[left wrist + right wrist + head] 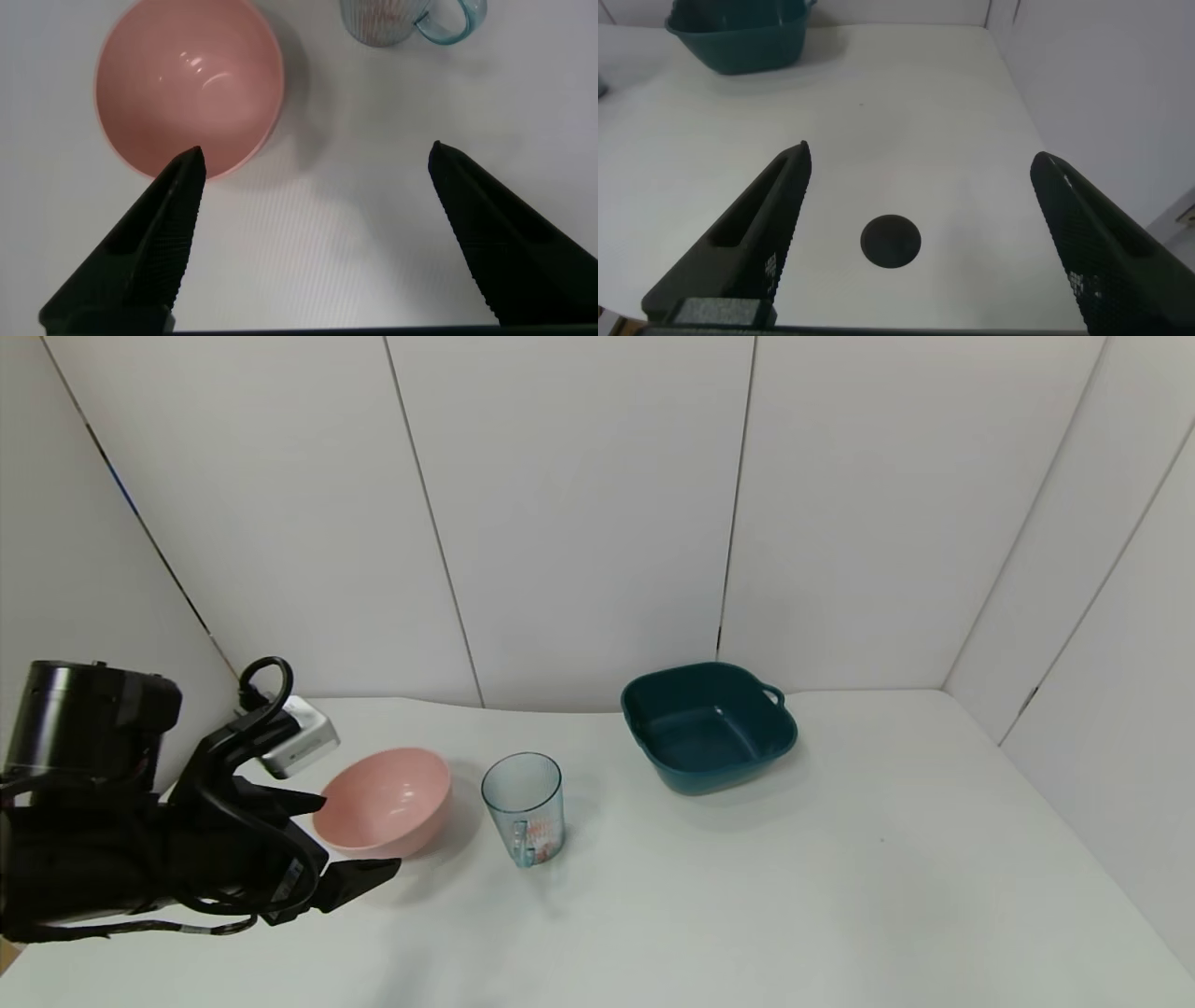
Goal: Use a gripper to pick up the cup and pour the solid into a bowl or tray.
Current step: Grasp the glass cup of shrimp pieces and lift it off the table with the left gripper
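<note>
Pink bowl just (524, 807) beyond left gripper (341, 840)

Lab test booth: white table (840, 896) (white panel walls (579, 504)).

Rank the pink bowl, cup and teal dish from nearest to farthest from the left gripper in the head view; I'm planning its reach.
From the left gripper:
1. Pink bowl, right beside it.
2. Cup, just past the bowl, centre.
3. Teal dish, farthest, toward the back right.
</note>
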